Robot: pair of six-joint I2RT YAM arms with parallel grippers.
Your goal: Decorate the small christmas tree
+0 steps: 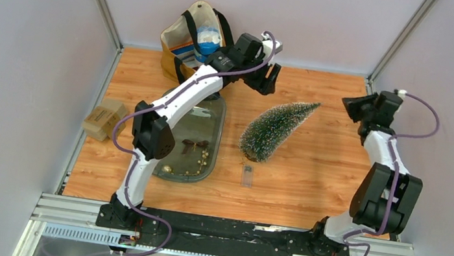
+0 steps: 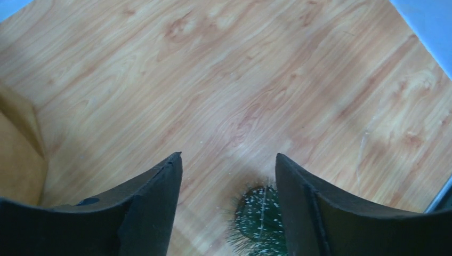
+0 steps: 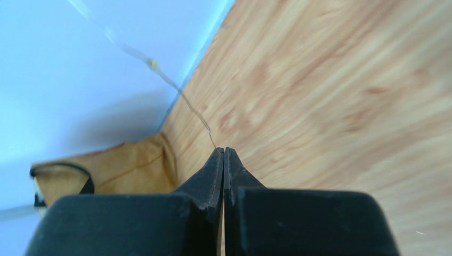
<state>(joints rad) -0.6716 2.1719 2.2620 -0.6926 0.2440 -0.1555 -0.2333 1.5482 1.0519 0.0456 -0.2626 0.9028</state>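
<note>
- the small christmas tree point(image 1: 274, 132) lies on its side on the wooden table point(image 1: 316, 178). it is a bristly dark green cone with white frosted tips, its flat base towards me and its point angled away to my right. i see nothing hung on it yet.
- my left tool point(image 2: 229, 157) hovers just past the tree's far left side. its matte black jaws stand wide apart with nothing between them, and only a tuft of the tree's needles shows below the gap.
- my right tool point(image 3: 224, 150) sits well off to the right of the tree, jaws pressed flat together. a thin strand point(image 3: 176, 88), hair-fine with a small yellowish bead on it, runs right to the tips. i judge it pinched there, probably to be drawn across the tree.
- left of the tree, a clear oval tray point(image 1: 220, 127) holds the trimmings, a bow shape and a string of pale beads. it looks placed close so each reach is short.
- a small clear piece point(image 1: 247, 175) lies just beside the tree's base, on my side.
- beyond the tree to the left, a soft yellow bag point(image 1: 186, 41) with black straps stands open.
</note>
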